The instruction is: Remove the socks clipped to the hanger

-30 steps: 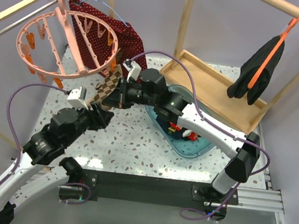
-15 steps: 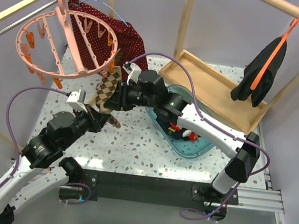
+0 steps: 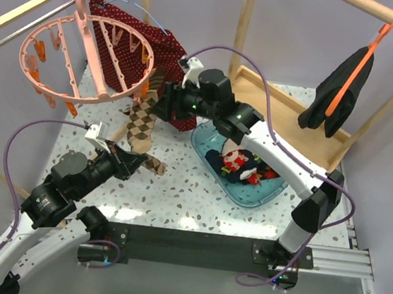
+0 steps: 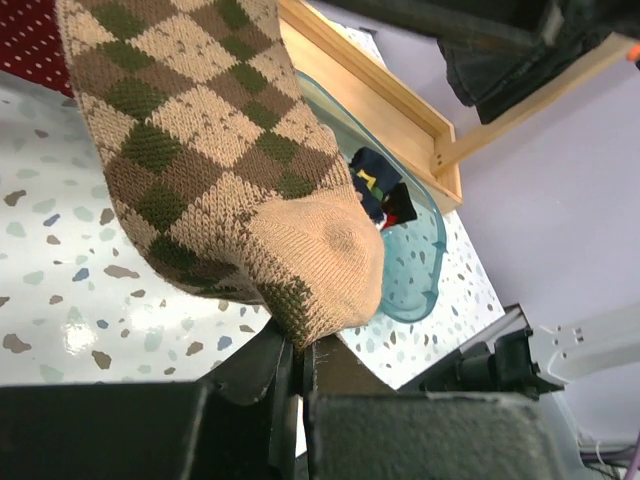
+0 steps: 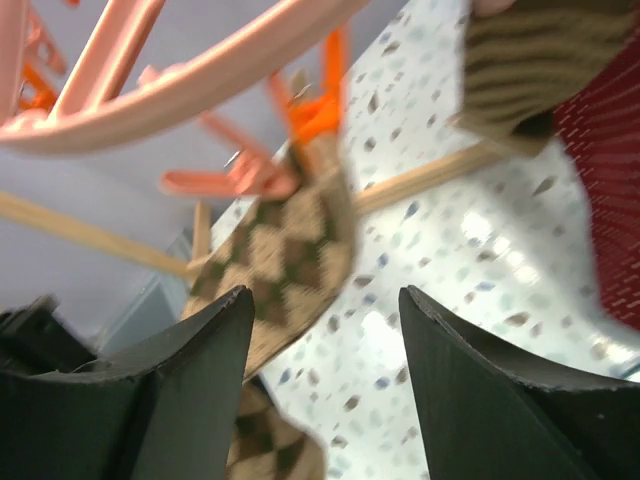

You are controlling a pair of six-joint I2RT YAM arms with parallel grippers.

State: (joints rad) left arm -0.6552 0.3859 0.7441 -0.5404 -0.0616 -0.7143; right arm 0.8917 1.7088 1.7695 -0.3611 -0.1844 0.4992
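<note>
Navy socks (image 3: 237,162) already lie in the blue bin (image 3: 262,191), down and right of the hanger (image 3: 87,49). One argyle sock (image 3: 141,121) hangs below the hanger from an orange clip (image 5: 315,110). The left pincer (image 4: 300,350) is closed on its toe. The right pincer (image 5: 322,295) gapes wide and empty beside that clip.

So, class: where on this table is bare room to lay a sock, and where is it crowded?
Free: speckled table between left hand and blue bin. Crowded: under the pink hanger, around the argyle sock and right hand.
</note>
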